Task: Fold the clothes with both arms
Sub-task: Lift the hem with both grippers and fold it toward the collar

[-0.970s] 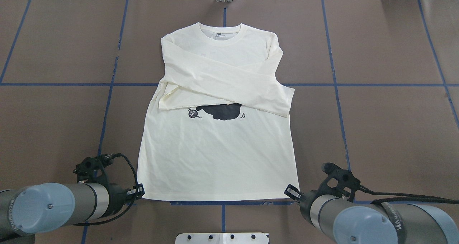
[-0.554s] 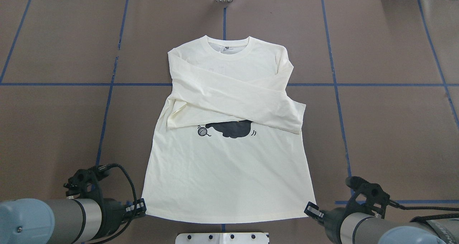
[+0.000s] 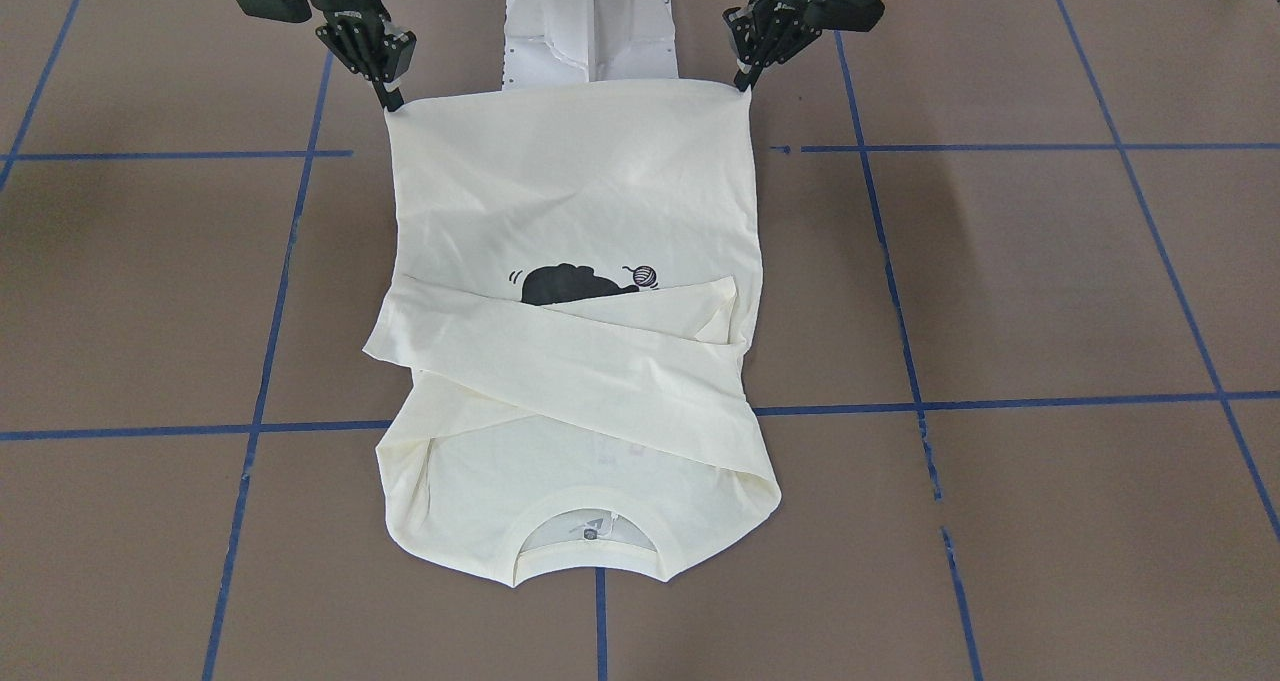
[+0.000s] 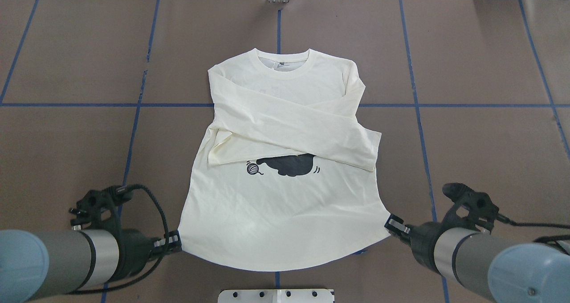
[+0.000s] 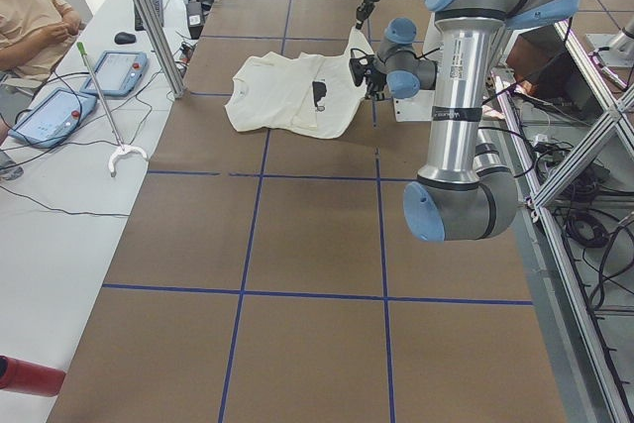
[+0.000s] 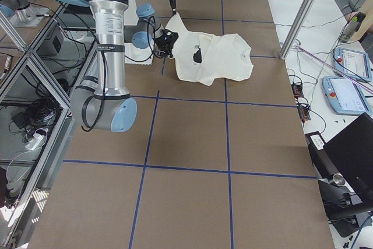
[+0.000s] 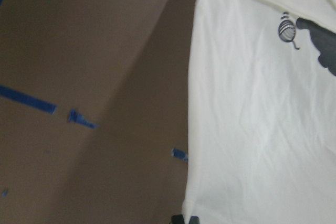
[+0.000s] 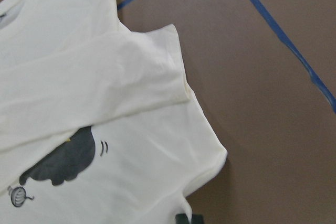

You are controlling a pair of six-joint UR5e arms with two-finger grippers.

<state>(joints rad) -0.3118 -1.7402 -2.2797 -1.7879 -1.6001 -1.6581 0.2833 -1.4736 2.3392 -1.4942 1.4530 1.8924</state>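
Though slack, T-shirt between both grippers.

The table has a brown top, marked into large rectangles by blue tape lines. A cream long-sleeve T-shirt lies print side up near the middle, its neck toward the edge far from the robot. Both sleeves are folded across the chest and partly cover the black cat print. Its two hem corners are raised off the table; the lower part is lifted too. A white base plate sits at the robot's edge, near the hem.
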